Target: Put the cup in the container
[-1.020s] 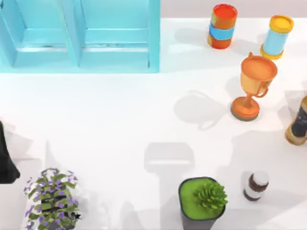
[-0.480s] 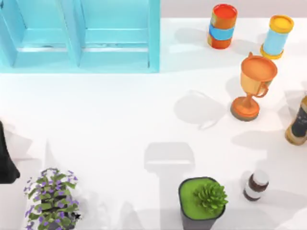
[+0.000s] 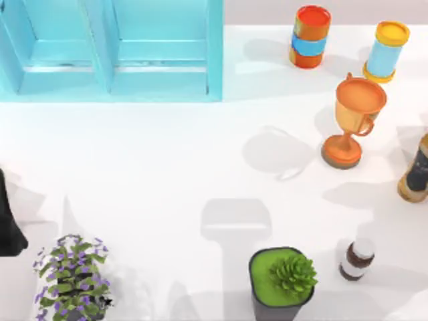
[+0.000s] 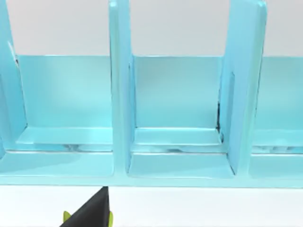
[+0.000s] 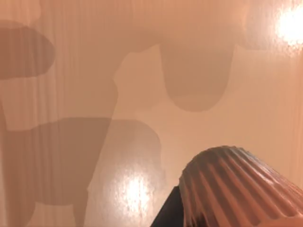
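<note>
The cup (image 5: 236,189), coppery-brown with ribbed sides, sits very close in the right wrist view. It is raised above the shadowed tabletop. My right gripper (image 5: 222,213) is shut on it, and one dark finger (image 5: 168,215) rests against its side. The container (image 3: 110,50) is a light blue rack with open compartments at the table's back left. The left wrist view faces the container (image 4: 180,142) head-on. My left arm (image 3: 8,224) is parked at the left edge, and a dark fingertip (image 4: 92,215) of its gripper shows.
An orange trophy (image 3: 351,120) stands at the right, with two cans (image 3: 309,37) (image 3: 386,50) behind it. A bottle (image 3: 416,170) is at the right edge. Along the front are a small brown jar (image 3: 356,259), a potted succulent (image 3: 284,281) and a purple-flowered plant (image 3: 70,281).
Only the shadows on the right side of the table shift a little. The objects on the table and the left arm stay still.
</note>
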